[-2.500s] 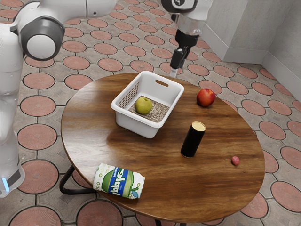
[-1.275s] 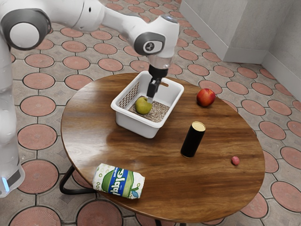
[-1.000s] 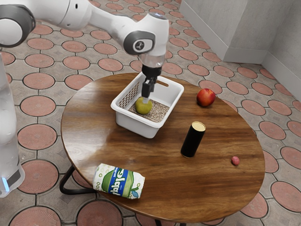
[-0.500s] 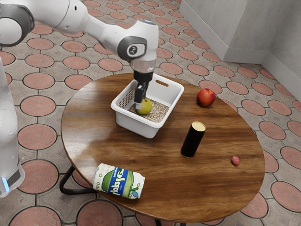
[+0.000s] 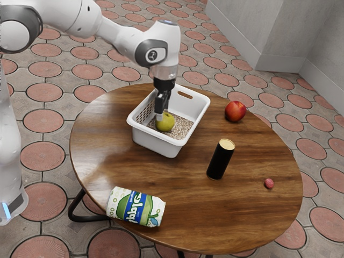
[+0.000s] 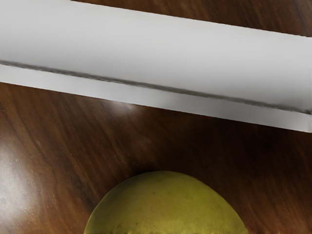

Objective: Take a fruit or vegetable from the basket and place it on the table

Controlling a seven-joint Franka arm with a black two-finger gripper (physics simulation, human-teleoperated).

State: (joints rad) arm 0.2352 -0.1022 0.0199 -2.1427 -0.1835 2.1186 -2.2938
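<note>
The gripper (image 5: 159,116) is lowered into the white plastic basket (image 5: 169,146), right by the yellow-green apple (image 5: 166,123); how far it is opened, and whether the fruit is gripped, cannot be told. The apple is contained within the basket. On the wooden table (image 5: 102,145), a black can (image 5: 219,161) is stood upright near the basket, a red apple (image 5: 235,111) is set farther back, and a printed package (image 5: 136,207) and small pink ball (image 5: 269,183) are placed well apart.
</note>
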